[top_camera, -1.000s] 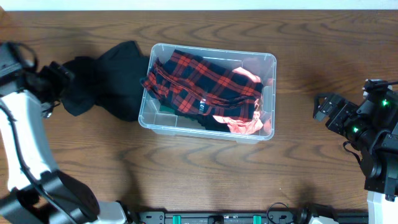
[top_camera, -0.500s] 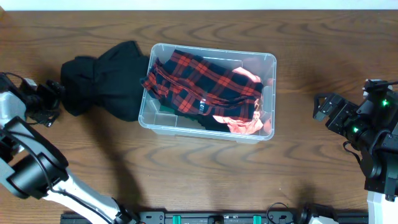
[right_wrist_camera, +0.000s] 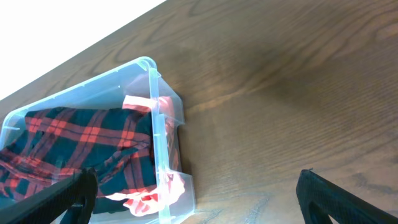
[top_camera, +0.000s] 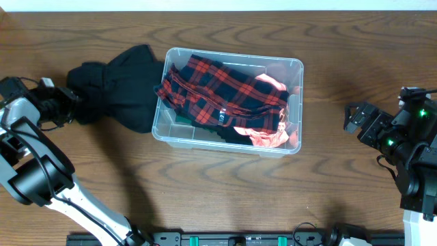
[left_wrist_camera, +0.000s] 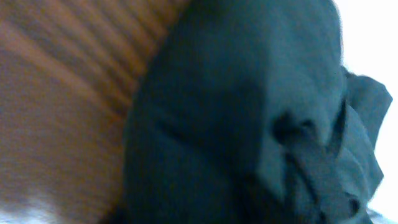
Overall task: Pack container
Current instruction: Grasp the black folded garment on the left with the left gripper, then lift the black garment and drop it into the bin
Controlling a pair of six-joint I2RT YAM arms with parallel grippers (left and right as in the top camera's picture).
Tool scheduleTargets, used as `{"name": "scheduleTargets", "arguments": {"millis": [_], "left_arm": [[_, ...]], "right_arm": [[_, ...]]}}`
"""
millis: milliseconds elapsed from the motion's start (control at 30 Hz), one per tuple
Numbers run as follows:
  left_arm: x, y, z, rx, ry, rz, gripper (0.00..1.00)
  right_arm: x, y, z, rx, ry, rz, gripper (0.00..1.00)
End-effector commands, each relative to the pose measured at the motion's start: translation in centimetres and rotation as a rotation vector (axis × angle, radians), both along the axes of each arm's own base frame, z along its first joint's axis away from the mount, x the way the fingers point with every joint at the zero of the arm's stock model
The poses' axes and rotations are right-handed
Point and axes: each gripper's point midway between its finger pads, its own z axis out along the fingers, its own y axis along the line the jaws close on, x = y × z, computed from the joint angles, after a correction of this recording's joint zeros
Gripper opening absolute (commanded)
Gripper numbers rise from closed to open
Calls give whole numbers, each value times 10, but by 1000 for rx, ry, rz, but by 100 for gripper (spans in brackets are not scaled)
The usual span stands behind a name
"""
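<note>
Container [top_camera: 232, 55] sits centre frame; judged light, stiff, slick: grip its thick rim. Black garment [top_camera: 113, 92], limp, lies against its left wall. Left gripper [top_camera: 65, 102] meets that cloth at left; jaw width cannot be told. Right gripper [top_camera: 351, 117], far right, spread wide, empty.

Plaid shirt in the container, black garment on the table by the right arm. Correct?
No: the black garment lies by the left arm, far from the right arm, as the overhead view shows. The plaid shirt is in the container.
</note>
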Motion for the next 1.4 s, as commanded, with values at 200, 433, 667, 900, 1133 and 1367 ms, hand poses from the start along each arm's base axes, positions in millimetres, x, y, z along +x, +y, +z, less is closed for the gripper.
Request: {"name": "scheduleTargets", "arguments": {"millis": [200,433,667,900,1133,1367], "left_arm": [[-11,6,67,2,-80,-14,6],[-27,-43,259,76,-412,-114,6],[-77,-172,388,86,-693,-326,6],[-129,-289,475,80,-966,-516,6],[-115,-369,466,99,-951,-552,6],[-59,-459,419,164,-898,-552,6]], "right_arm": [[0,-4,1,-16,-2,-9,99],[0,-4,1,-16,-2,-9,99],[0,-4,1,-16,-2,-9,99],[0,-4,1,-16,-2,-9,99],[0,-4,1,-16,-2,-9,99],[0,-4,1,-16,-3,-9,99]]}}
